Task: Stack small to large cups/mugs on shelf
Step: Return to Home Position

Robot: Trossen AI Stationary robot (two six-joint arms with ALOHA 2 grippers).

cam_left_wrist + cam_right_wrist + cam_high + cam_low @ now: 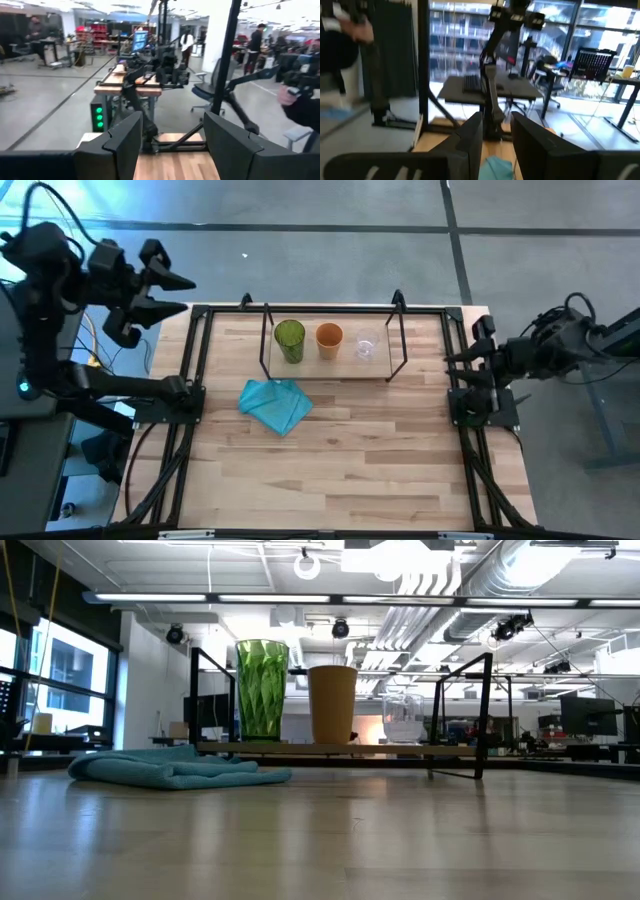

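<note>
Wood table (pixel 330 470), black frame round it. Shelf (pixel 320 371) sits at the table's far side, centred, light board on thin black legs. My left gripper (pixel 188 295) is pulled back off the table's far-left corner, up in the air, fingers (pixel 125 140) half open, nothing between them. My right gripper (pixel 455 368) hangs at the table's right edge, level with the shelf's right end and pointing in toward it; fingers (pixel 470 137) are parted by a narrow gap, nothing held. Teal cloth (pixel 275 404) lies crumpled on the table, just in front of the shelf's left half. All three cups are on the shelf board in a row, upright, apart from each other. Green cup (pixel 290 340) is tallest, at the left end. Orange cup (pixel 329 338) is in the middle. Clear cup (pixel 366 348) is smallest, on the right. Neither of my grippers touches any cup.
</note>
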